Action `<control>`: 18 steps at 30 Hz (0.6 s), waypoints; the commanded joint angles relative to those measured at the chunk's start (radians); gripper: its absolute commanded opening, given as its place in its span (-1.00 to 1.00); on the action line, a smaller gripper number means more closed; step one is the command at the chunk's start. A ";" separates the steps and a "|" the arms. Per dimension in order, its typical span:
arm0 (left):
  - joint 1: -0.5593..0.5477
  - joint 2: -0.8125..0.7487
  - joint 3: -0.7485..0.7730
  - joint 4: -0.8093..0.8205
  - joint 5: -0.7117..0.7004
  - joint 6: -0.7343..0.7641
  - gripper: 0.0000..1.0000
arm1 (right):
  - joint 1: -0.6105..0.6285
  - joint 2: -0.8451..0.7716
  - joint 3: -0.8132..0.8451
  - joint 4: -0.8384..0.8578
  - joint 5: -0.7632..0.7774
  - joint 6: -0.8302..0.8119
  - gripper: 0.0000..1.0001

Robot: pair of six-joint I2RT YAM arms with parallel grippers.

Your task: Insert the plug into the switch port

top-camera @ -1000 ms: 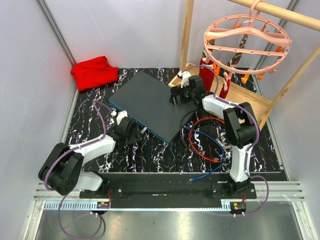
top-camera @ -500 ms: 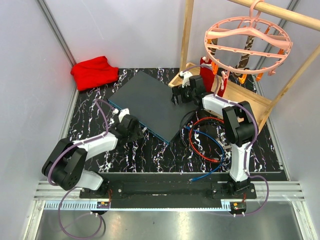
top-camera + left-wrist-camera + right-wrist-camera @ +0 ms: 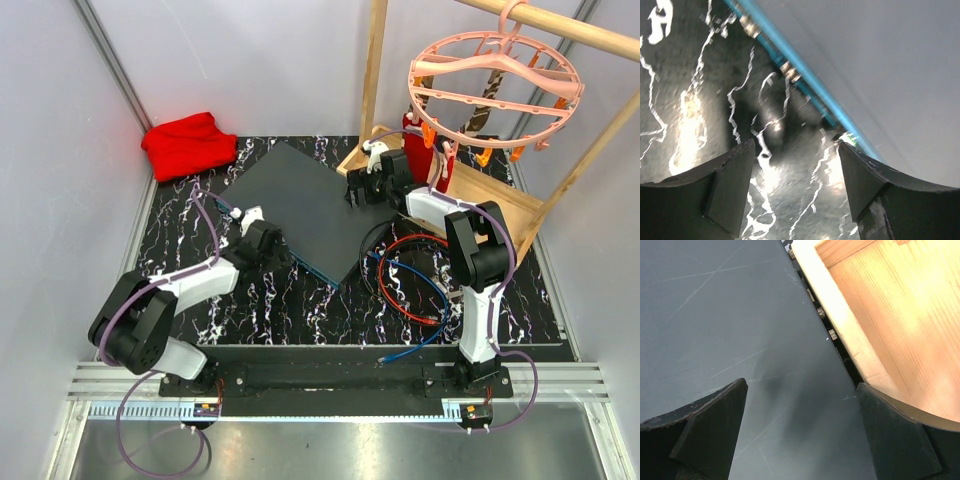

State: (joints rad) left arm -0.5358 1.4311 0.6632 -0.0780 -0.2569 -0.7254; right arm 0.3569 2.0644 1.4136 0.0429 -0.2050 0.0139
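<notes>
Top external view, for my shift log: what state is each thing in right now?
switch, lying flat, set at an angle
left gripper, open, empty, at the switch's teal edge
right gripper, open, empty, over the switch's top beside the wooden tray
cables, coiled loose right of the switch, not held
red cloth, crumpled, far left corner

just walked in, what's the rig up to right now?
Both arms are at the switch. The left gripper sits open at its teal front edge, right by the sockets, holding nothing. The right gripper hovers open over the switch's top, next to the wooden tray. The red and blue cables lie loose on the table beside the switch. Neither gripper has a plug, so nothing is inserted yet.
</notes>
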 commanded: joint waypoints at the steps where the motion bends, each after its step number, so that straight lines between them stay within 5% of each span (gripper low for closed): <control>1: -0.003 0.017 0.050 0.102 0.008 0.018 0.43 | -0.006 0.039 0.001 -0.084 -0.048 0.049 0.99; 10: -0.003 0.074 0.099 0.121 0.038 0.026 0.43 | -0.007 0.054 -0.018 -0.121 -0.146 0.061 0.98; 18: -0.001 -0.099 0.046 0.015 -0.027 0.014 0.43 | -0.007 0.046 -0.031 -0.129 -0.140 0.046 0.98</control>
State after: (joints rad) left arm -0.5358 1.4330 0.7116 -0.0879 -0.2489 -0.6891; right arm 0.3367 2.0689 1.4136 0.0460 -0.2806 0.0322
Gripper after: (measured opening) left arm 0.714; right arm 0.990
